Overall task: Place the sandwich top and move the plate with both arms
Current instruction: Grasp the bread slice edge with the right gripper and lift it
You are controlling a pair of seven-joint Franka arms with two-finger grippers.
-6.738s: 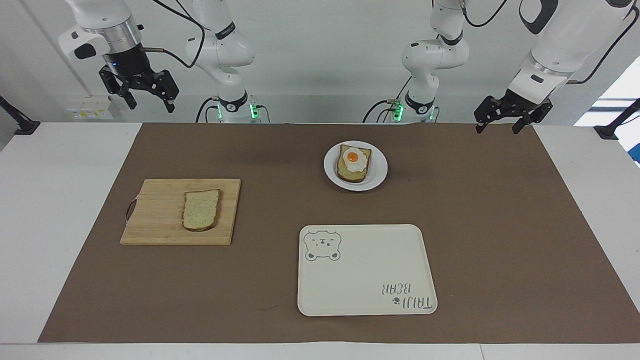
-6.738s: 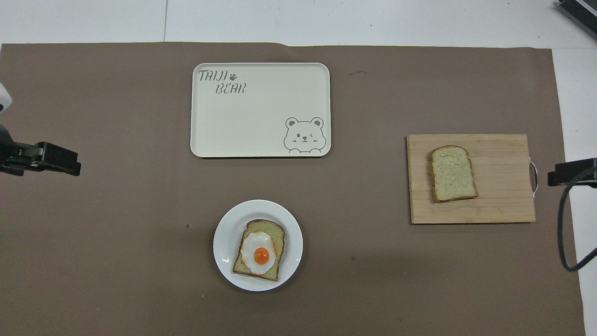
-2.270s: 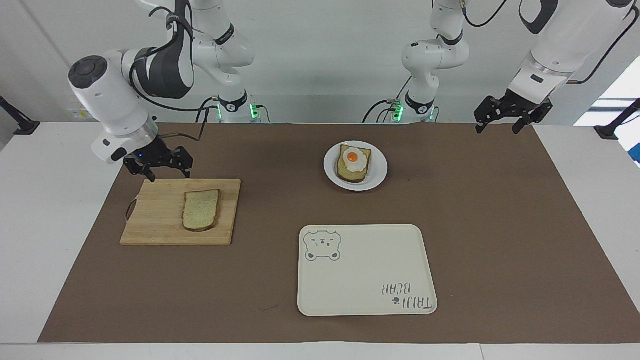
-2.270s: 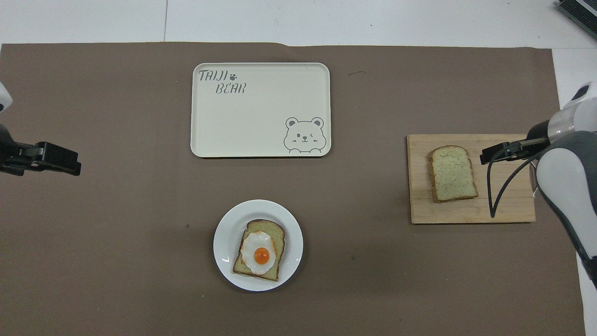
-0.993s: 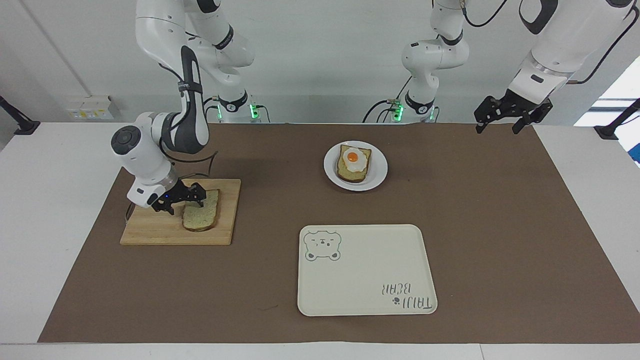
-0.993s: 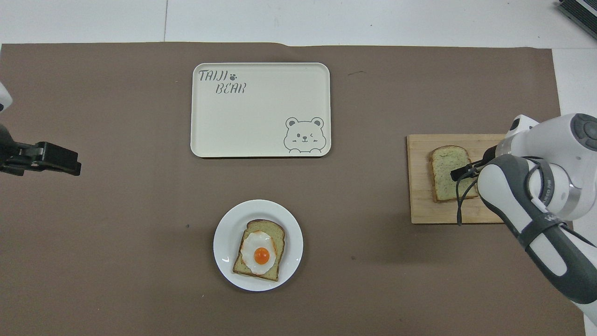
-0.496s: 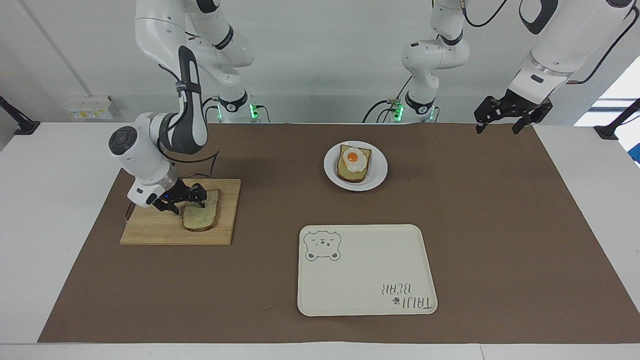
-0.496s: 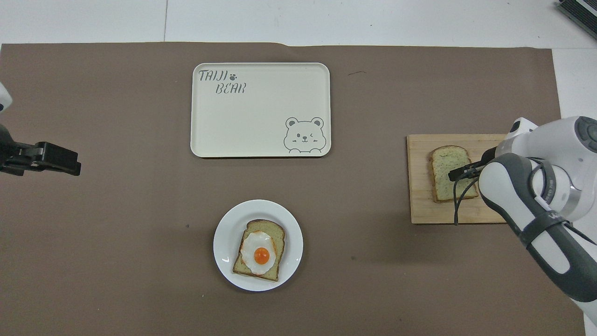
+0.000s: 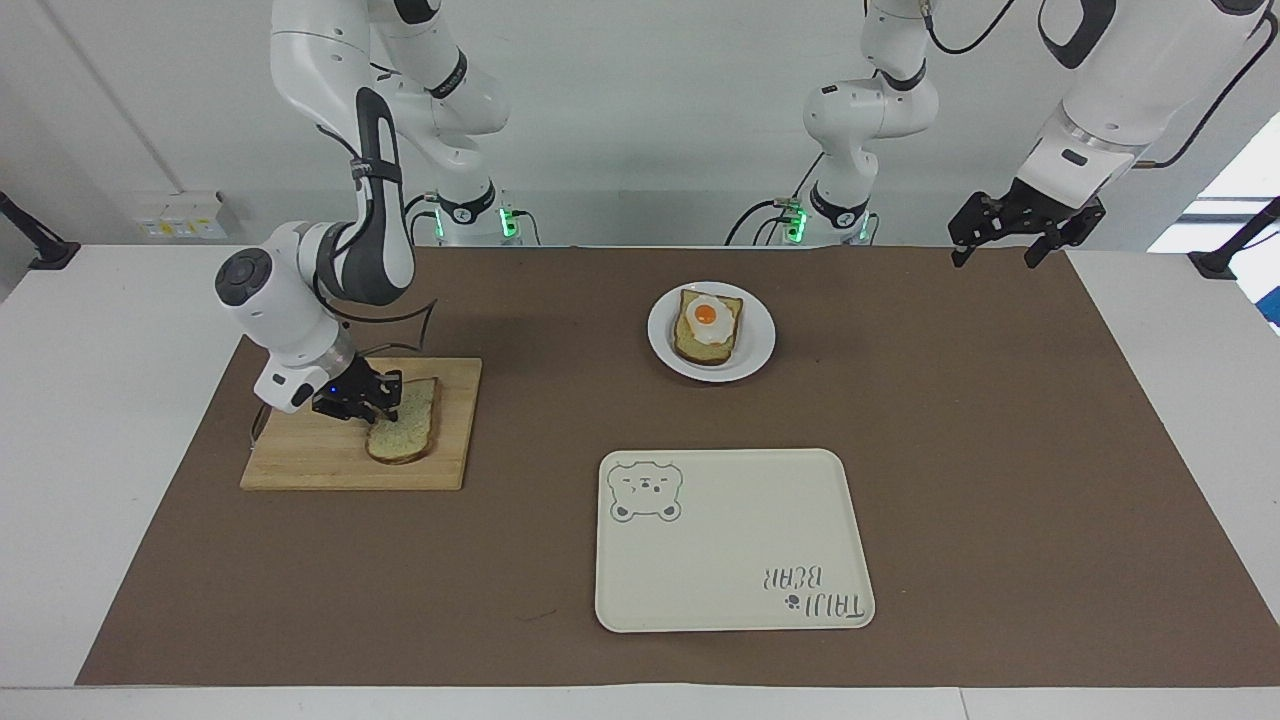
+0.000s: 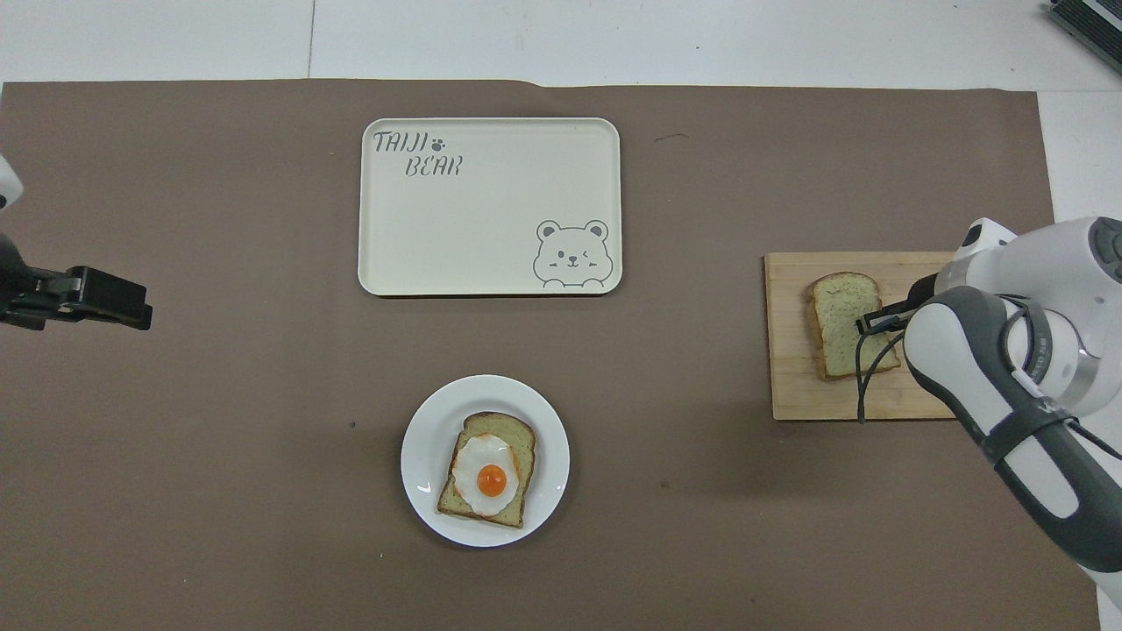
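Robotics lab, staged for kitchen task. Two white arms (image 9: 330,150) bolted at worktop (image 9: 120,330) edge, green status lights at bases, loose black cables hanging. Plain white wall, socket strip (image 9: 180,215) mounted low. Black clamp mounts (image 9: 40,245) at worktop ends. Brown paper mat (image 9: 1000,450) taped over white surface. Props sparse and neatly spaced: cutting board (image 9: 310,450), plate (image 9: 760,340), tray (image 9: 730,540). No stove, sink or cupboards; nothing domestic beyond food props.
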